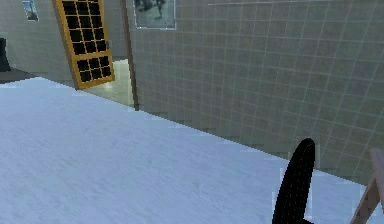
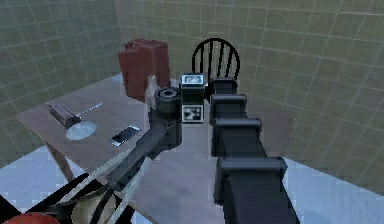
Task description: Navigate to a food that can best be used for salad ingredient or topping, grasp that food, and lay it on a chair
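Pale bluish floor, grey-green tiled walls, orange-framed paned door near a framed picture, brown wooden table with a dark round-backed chair beyond.

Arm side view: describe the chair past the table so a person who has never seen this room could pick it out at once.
Find the brown wooden table before the green tiled walls. Past its far end, to the right of the reddish-brown box, stands the black chair. Its round hooped back with thin spindles sets it apart from the solid, blocky box.

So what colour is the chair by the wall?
The chair is black; the arm side view shows it best.
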Controlling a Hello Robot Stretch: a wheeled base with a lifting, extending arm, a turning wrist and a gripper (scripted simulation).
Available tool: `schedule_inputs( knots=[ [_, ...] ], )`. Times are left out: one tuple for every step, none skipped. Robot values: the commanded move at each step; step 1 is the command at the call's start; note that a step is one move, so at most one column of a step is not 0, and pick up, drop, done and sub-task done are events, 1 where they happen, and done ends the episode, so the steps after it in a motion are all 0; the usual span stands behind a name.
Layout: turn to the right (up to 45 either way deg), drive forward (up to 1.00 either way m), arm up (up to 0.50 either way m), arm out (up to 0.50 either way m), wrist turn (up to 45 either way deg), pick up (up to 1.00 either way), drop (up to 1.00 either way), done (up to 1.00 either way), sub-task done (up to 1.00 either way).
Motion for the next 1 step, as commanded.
schedule_inputs(
  knots=[
    [0.0,0.00,0.00,-0.16,0.0,0.00,0.00,0.00,0.00]
  ],
)
